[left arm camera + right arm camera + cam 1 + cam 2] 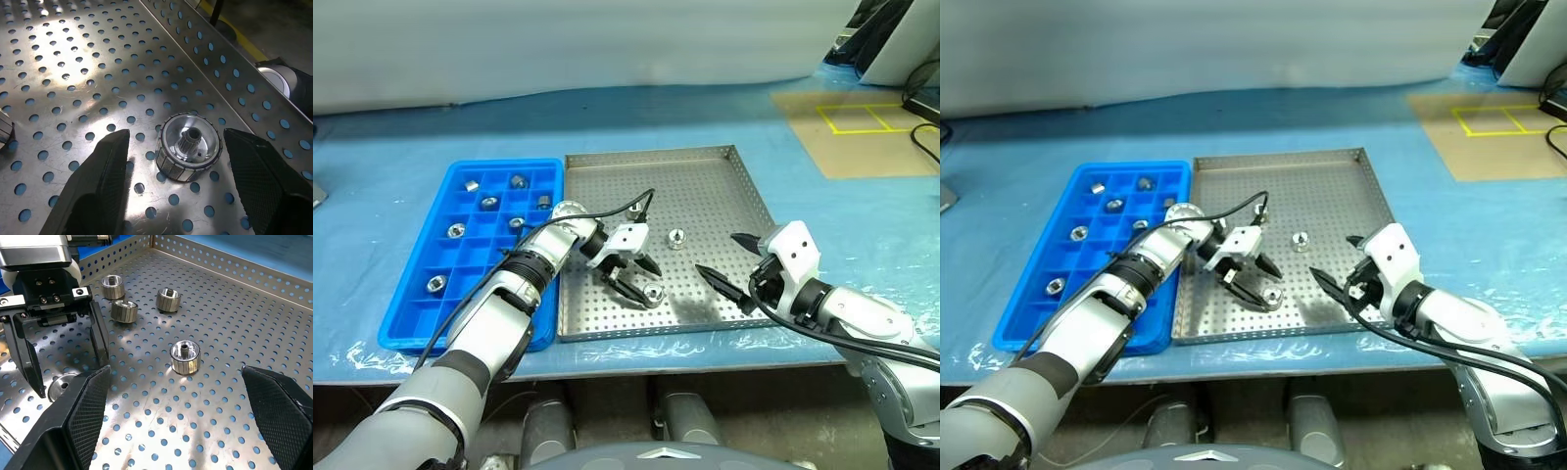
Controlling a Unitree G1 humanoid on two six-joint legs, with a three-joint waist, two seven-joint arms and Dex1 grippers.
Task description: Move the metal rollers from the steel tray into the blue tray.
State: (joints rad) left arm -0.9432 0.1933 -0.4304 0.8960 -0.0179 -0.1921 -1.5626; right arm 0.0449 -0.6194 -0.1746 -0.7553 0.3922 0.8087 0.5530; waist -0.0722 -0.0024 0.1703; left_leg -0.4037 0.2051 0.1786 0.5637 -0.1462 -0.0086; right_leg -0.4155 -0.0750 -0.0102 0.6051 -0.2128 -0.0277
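Two tools gape over the steel tray (705,166): the left tool (638,277) straddles, seemingly untouched, a roller (188,147); the right tool (729,262) hovers empty.

Blue-covered table (401,147) — dark grey floor (862,137).

The scene is bright and evenly lit from overhead, and my head views are sharp across the blue table cover (401,157). A soft shadow lies on the steel tray (705,186) beside my right gripper (724,262). Glare blooms across the perforated floor in my left wrist view, and one roller (188,147) shines sharply while my own fingers (98,186) blur slightly.
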